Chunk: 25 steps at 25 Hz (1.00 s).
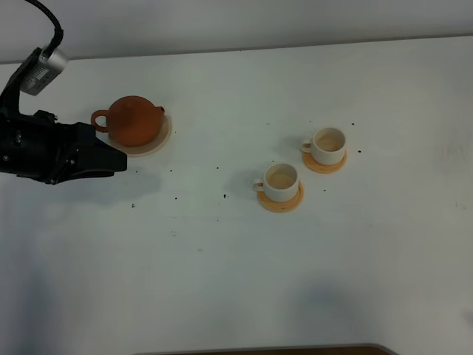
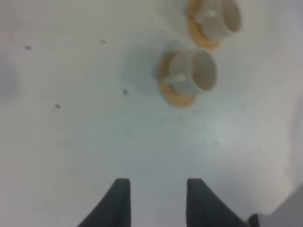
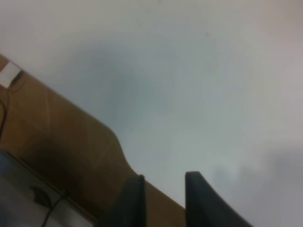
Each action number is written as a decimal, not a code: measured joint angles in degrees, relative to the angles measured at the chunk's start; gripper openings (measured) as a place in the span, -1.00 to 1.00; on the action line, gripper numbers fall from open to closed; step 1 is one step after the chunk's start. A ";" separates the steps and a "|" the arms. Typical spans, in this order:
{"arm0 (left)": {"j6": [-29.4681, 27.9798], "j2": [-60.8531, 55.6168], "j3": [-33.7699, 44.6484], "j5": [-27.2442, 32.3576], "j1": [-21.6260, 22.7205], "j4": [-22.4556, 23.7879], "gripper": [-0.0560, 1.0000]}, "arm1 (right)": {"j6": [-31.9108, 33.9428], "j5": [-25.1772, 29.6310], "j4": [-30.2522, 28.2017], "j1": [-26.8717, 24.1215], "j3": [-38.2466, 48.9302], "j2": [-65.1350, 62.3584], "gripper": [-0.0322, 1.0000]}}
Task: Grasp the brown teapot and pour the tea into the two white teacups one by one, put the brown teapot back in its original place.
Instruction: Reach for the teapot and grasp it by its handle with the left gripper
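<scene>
High view: the teapot (image 1: 133, 120) sits on its saucer (image 1: 164, 137) at the worktop's (image 1: 222, 259) far left. The left gripper (image 1: 120, 163) is just nearer, and the two cups (image 1: 281, 180) are well right.
Left wrist: the left gripper is released and empty, pointing toward the cups.
Right wrist: the right gripper (image 3: 163, 196) is released and empty at the worktop's edge.

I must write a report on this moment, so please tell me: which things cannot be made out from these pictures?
- Tea in the two white teacups: too small in exterior high, blurred in left wrist.
- Brown teapot: outside both wrist views; contents hidden by its own walls.
- Right gripper: outside exterior high; the frame edge cuts it in right wrist.
</scene>
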 joint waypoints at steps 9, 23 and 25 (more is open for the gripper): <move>-8.79 0.00 -6.60 -1.91 -3.44 11.89 -0.28 | -3.00 1.36 1.75 0.00 1.24 -0.87 -0.47; -40.14 0.00 -17.72 1.28 -15.93 48.14 -0.28 | -3.00 1.41 2.74 -10.03 1.24 -0.87 -0.47; -44.36 0.00 -17.72 1.72 -15.94 52.83 -0.28 | -3.00 1.41 2.91 -14.82 1.24 -0.87 -0.47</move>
